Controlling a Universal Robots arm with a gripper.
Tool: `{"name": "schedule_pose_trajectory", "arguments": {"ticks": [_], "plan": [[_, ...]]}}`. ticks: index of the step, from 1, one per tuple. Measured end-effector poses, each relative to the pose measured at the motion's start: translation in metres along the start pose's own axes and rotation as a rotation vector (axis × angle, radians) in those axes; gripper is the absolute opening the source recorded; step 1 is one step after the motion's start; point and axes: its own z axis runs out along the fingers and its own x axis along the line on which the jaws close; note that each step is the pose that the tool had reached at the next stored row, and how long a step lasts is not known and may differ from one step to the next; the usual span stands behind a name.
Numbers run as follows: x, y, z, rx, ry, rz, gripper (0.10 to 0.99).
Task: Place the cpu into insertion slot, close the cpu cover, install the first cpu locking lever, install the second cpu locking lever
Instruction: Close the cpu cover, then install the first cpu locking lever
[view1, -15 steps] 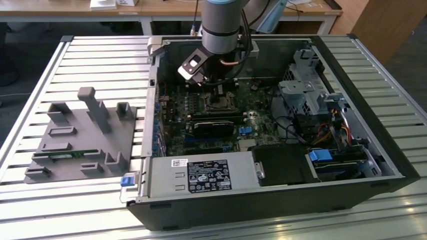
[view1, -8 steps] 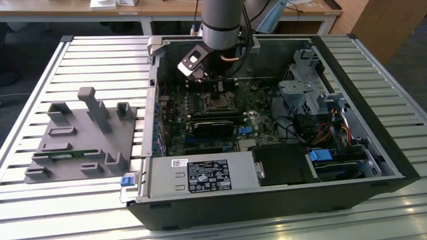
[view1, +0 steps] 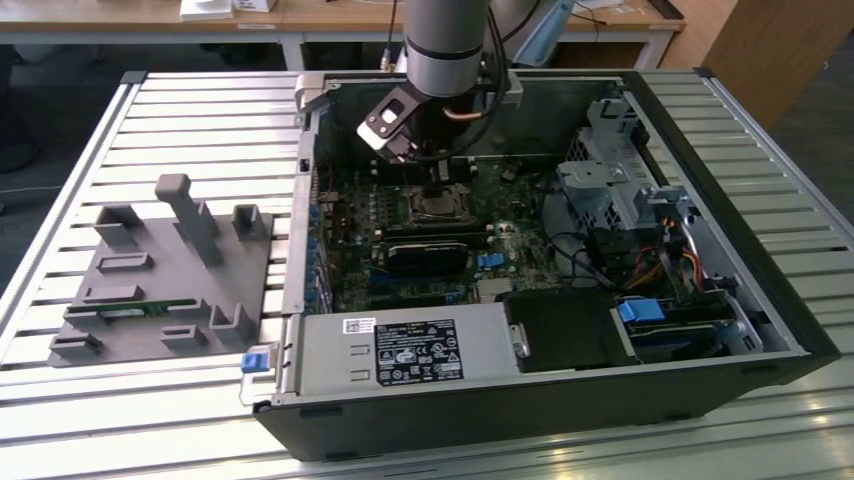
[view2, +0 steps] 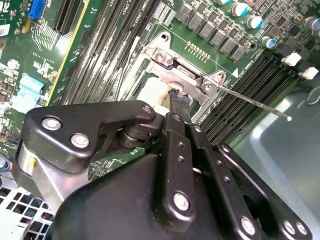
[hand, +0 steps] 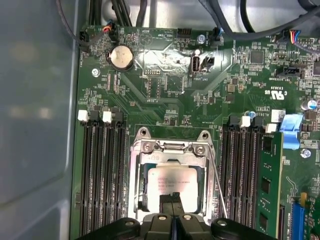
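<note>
**Gripper clenched over the seated cpu in an open computer case**

From the exterior view's left: a grey fixture (view1: 160, 270) sits near that edge of the slatted table (view1: 80, 130), and the open computer case (view1: 747, 330) fills the table's middle and the exterior view's right. The arm (view1: 447, 40) reaches down into the case over the far part of the motherboard (view1: 400, 285), above the insertion slot (view1: 433, 208). In the first wrist view the cpu (hand: 172, 180) lies flat in the slot, with the cpu cover (hand: 172, 147) down around it. The gripper (hand: 172, 200) has its fingertips pressed together with nothing between them, at the chip's edge; contact cannot be told. In the second wrist view a thin locking lever (view2: 255, 104) juts free of the socket across the memory slots (view2: 250, 80).
</note>
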Motion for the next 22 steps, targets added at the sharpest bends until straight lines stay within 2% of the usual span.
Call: {"name": "schedule_pose_trajectory", "arguments": {"ticks": [6, 22], "plan": [[-0.0001, 0.0029, 0.0, 0.0, 0.0, 0.0, 0.106], [-0.0001, 0.0037, -0.001, 0.0, 0.0001, 0.0, 0.106]]}}
